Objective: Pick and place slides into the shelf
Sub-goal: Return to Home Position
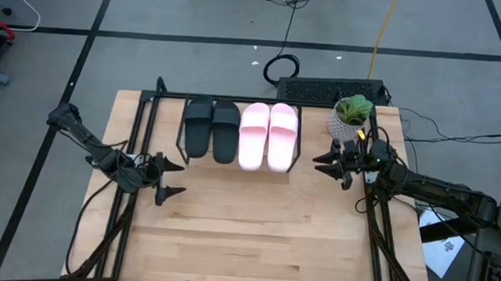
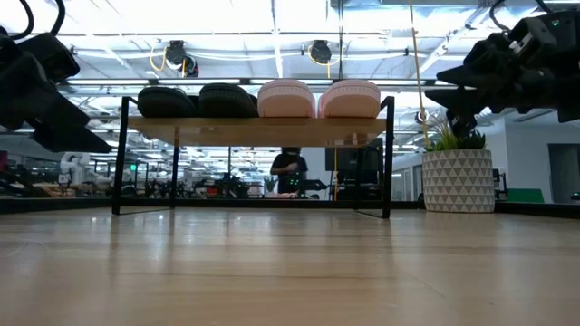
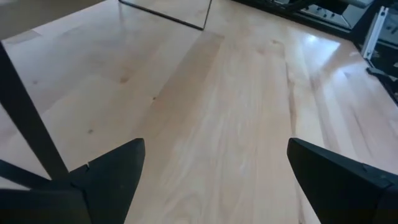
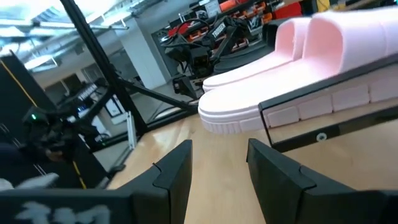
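Slides (image 1: 252, 136): all four are laid side by side on the shelf (image 2: 217, 130), with the black pair (image 1: 212, 128) toward the left arm's side and the pink pair (image 1: 281, 135) toward the right arm's side.
Shelf position: it is set at the far part of the table (image 1: 244, 245), roughly centred between the arms.
Open room: a wide stretch of bare wood is left in front of the shelf, and the table's near edge is well apart from it.
Edges: dark frame rails are run along both sides of the table under the arms, and a potted plant (image 1: 349, 120) is stood just beside the shelf's right end.
Left gripper (image 1: 174, 178): it is held above the wood, in front of and to the left of the black pair and apart from it; its fingers are spread wide with nothing between them.
Right gripper (image 1: 320, 163): it is held just beside the shelf's right end, close to the plant and pointed at the pink pair without touching it; a narrow gap is kept between its fingers, and nothing is gripped.
Low view only: the plank is shown raised on thin black legs, and a person (image 2: 290, 170) is seen far behind, under it.
Right wrist view only: the pink soles are shown close up, resting on the plank.
Left wrist view only: bare wood and one thin shelf leg are shown.
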`<state>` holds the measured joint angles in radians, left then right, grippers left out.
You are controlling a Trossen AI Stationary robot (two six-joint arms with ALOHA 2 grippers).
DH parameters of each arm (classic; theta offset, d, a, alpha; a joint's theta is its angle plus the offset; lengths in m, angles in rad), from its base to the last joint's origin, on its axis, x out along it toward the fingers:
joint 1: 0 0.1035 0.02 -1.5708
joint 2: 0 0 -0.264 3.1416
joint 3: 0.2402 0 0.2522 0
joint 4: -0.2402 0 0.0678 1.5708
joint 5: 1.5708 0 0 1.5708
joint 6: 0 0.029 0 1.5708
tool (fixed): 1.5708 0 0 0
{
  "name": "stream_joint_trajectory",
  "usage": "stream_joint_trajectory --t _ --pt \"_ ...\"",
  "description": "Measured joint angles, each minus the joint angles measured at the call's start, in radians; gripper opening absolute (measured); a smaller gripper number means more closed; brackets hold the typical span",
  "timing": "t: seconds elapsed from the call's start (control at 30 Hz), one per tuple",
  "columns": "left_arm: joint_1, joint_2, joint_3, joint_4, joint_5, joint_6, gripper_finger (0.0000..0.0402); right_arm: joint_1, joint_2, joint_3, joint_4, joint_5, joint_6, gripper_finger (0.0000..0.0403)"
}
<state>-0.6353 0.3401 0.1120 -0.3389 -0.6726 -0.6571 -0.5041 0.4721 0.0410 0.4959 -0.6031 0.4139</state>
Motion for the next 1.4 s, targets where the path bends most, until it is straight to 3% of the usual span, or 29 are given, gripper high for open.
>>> stream_joint_trajectory --t 0.2,0.57,1.4 --pt "0.0 0.0 0.0 0.001 0.007 0.002 0.0395 0.001 0.0 0.0 0.0 0.0 0.077 0.0144" --pt "0.0 0.0 0.0 0.0 0.008 0.08 0.0395 0.002 0.0 0.0 0.0 0.0 0.072 0.0144" --pt "0.0 0.0 0.0 0.0 0.008 0.08 0.0395 0.002 0.0 0.0 0.0 0.0 0.072 0.0144"
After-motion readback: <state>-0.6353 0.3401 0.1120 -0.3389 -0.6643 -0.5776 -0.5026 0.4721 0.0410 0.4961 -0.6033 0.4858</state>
